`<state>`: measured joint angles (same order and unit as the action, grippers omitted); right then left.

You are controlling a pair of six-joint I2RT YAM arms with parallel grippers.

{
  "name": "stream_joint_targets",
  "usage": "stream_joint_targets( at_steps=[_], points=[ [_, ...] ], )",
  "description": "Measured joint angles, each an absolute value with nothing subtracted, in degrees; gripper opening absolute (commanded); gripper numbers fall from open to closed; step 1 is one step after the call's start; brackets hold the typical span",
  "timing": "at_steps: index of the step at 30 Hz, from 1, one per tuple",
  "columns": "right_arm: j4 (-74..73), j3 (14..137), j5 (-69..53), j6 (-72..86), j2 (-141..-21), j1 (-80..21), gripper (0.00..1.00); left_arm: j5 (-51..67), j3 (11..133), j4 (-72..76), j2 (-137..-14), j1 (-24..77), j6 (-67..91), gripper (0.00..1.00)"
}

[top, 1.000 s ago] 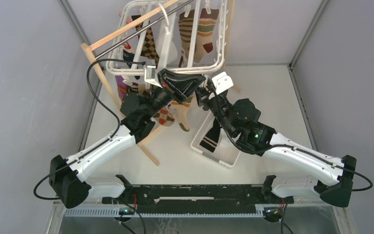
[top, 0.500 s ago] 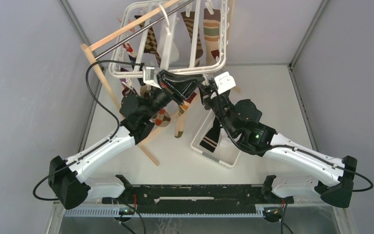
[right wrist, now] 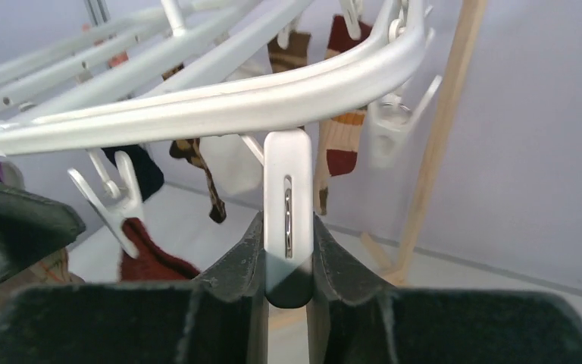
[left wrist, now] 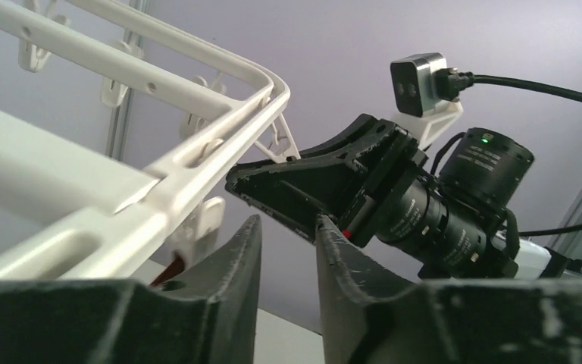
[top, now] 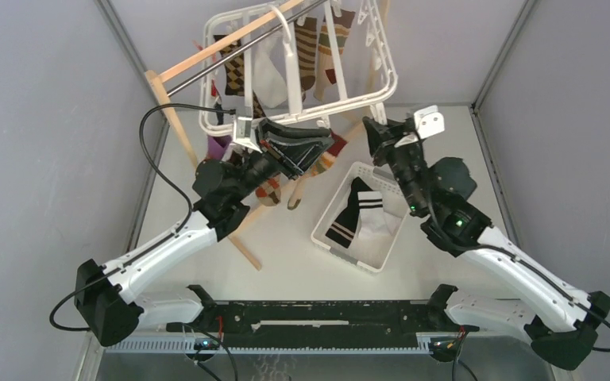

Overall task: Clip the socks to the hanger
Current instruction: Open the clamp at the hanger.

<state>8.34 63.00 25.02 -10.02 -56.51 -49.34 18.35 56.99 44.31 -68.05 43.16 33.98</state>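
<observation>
From above, the hanger (top: 349, 101) is hanging beyond both arms, with a black striped sock (top: 353, 202) lying in the basket (top: 345, 255). At the left wrist, the left gripper (left wrist: 288, 227) is standing parted and empty. At the right wrist, the right gripper (right wrist: 288, 227) is squeezing a clip (right wrist: 288, 167) on the hanger's rim. Fetching a sock and feeding it in looks like the next move.

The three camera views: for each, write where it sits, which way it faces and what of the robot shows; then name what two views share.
Top external: above and behind the bases, looking down on the table; left arm and right arm show.
Left wrist: on that wrist, looking up past the left gripper at the hanger.
Right wrist: looks along the right gripper, closed on a clip.
Shared: both wrist views show the hanger's rim.
</observation>
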Motion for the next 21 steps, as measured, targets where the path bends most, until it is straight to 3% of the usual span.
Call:
stream_joint_targets(
  at_steps=[13,21],
  points=[
    [6.0,62.5,19.3,-4.2,-53.2,-43.9,0.00,18.7,57.0,44.5,-66.5,43.3,34.0,0.47],
    [5.3,62.5,16.3,-3.9,-54.2,-42.6,0.00,19.4,57.7,43.6,-67.4,43.3,34.2,0.72]
  ],
)
